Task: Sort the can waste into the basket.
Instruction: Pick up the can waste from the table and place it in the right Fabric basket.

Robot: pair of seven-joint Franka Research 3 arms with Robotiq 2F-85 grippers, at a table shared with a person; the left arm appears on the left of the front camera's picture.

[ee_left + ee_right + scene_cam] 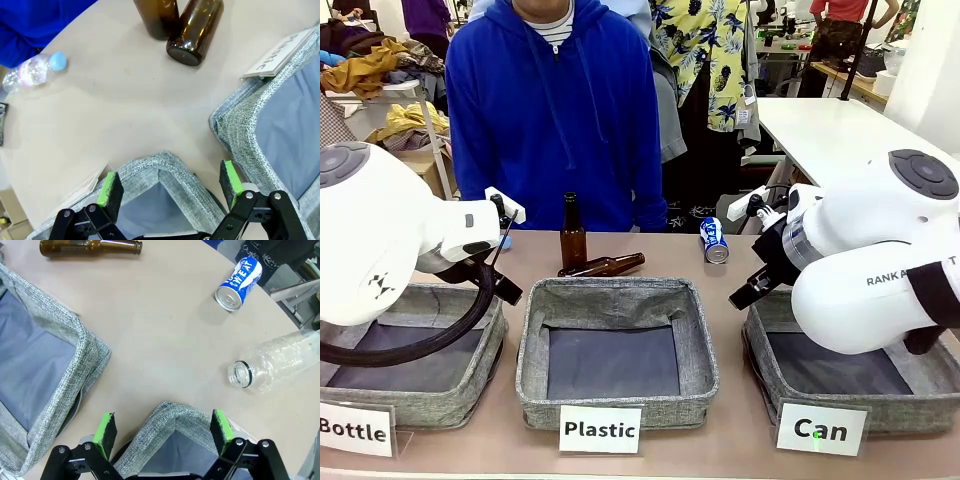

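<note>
**Both pincers apart above bin corners; blue can lies on desk outside basket**

The left arm (380, 240), smooth white shell, bends in from the left with its wrist turned down. The left pincer (170, 184) hangs with its jaws apart and nothing between them, the green pads (110, 187) straddling a corner of the "Bottle" bin (420, 405). That bin is square, of coarse grey woven fabric with a dark smooth lining.

Beyond it on the pale desk (680, 262), one brown glass bottle (572, 235) stands upright and a second (605, 266) lies on its side just beside it. The "Plastic" bin (700, 350) sits at the centre, same weave and lining, with a white card at its front.

The blue can (714, 240), a cylinder with white lettering and a silver end, lies on its side near the far edge of the desk, well apart from the basket (905, 412). A clear ribbed plastic bottle (280, 362), uncapped, lies near it.

The right arm (880, 270) curls over the basket, whose card reads "Can". The right pincer (162, 430) has its jaws spread and empty above the basket's far left corner.
</note>
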